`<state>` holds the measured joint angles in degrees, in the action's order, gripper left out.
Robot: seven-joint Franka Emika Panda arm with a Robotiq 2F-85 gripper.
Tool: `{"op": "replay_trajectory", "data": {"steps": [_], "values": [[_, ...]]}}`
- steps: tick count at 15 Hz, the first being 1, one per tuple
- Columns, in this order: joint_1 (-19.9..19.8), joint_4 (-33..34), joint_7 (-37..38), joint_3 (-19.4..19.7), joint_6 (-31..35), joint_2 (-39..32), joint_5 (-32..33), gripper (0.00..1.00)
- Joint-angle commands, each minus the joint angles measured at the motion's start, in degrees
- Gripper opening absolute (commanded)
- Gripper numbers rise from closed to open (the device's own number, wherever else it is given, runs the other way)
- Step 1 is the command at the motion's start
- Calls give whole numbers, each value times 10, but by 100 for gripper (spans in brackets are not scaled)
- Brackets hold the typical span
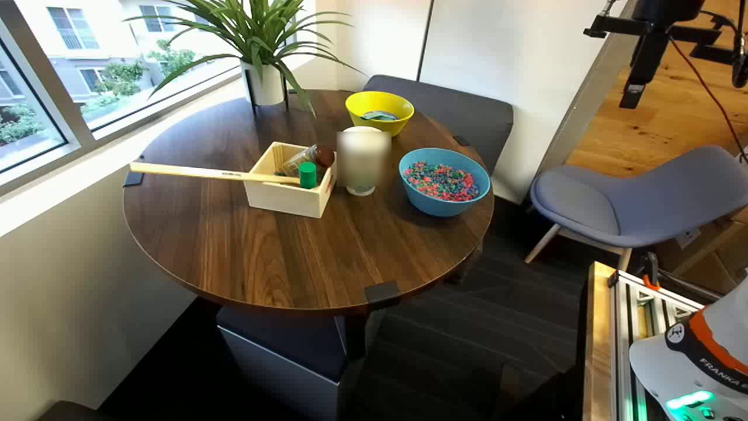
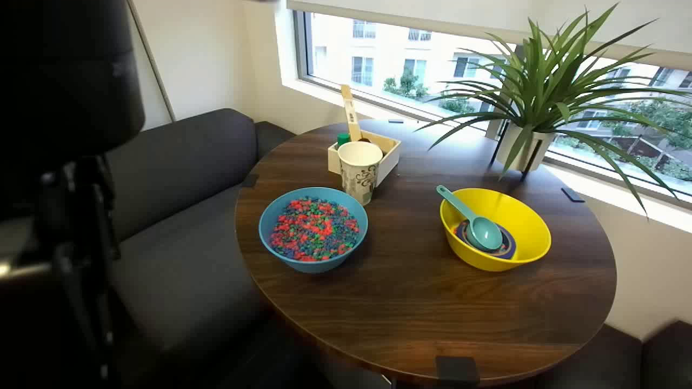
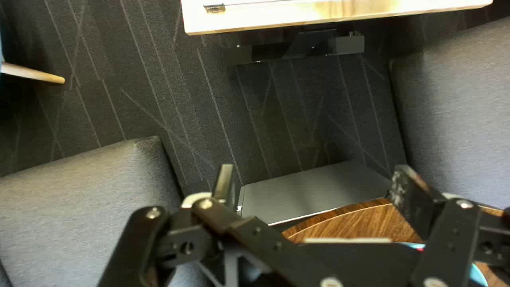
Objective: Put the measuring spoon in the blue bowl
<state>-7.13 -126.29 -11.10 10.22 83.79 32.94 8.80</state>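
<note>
The teal measuring spoon (image 2: 483, 233) lies in the yellow bowl (image 2: 532, 254), its handle over the rim, on a round dark-blue thing. In an exterior view only part of the spoon (image 1: 380, 116) shows above the yellow rim. The blue bowl (image 2: 311, 266) stands on the round table, filled with small red, green and blue bits; it also shows in an exterior view (image 1: 438, 206). In the wrist view only slivers of the blue bowl (image 3: 478, 276) show behind the gripper. My gripper (image 3: 316, 186) is open and empty, high up and apart from the table and both bowls.
A white paper cup (image 2: 360, 175) stands beside the blue bowl. A wooden box (image 1: 286, 199) holds a jar, a green-capped thing and a long wooden stick (image 1: 198, 172) jutting past its edge. A potted plant (image 1: 266, 85) stands by the window. Dark seats surround the table (image 2: 432, 319).
</note>
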Motion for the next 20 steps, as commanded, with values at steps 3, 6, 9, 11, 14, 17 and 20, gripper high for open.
{"op": "replay_trajectory", "data": {"steps": [3,6,9,11,14,17,20], "values": [[3,2,1,2,-2,0,1,100],[16,15,13,-2,24,-22,-33,100],[40,50,38,-35,79,-70,-61,100],[59,84,42,-59,121,-111,-70,100],[72,153,62,-97,182,-188,-39,100],[60,223,76,-95,184,-239,-20,100],[38,282,63,-67,162,-276,-19,100]]}}
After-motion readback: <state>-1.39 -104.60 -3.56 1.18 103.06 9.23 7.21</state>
